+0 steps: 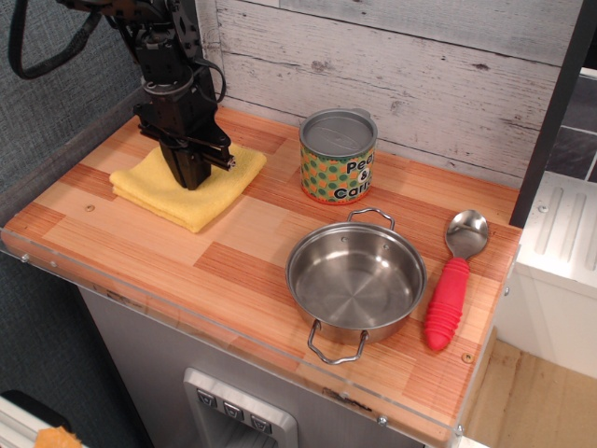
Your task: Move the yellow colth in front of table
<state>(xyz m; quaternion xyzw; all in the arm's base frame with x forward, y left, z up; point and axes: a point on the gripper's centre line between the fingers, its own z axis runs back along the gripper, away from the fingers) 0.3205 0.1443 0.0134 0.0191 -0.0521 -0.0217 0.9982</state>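
Observation:
The yellow cloth (149, 189) lies folded at the back left of the wooden plank table (224, 271). My black gripper (191, 179) comes down from above onto the middle of the cloth. Its fingers stand close together with the tips pressed into the fabric, so it appears shut on the cloth. The cloth under the fingertips is hidden.
A tin can (338, 157) with a green and orange label stands to the right of the cloth by the plank wall. A steel pot (354, 278) with two handles sits at the front middle. A red-handled spoon (454, 280) lies at the right edge. A clear plastic rim (168, 299) runs along the front.

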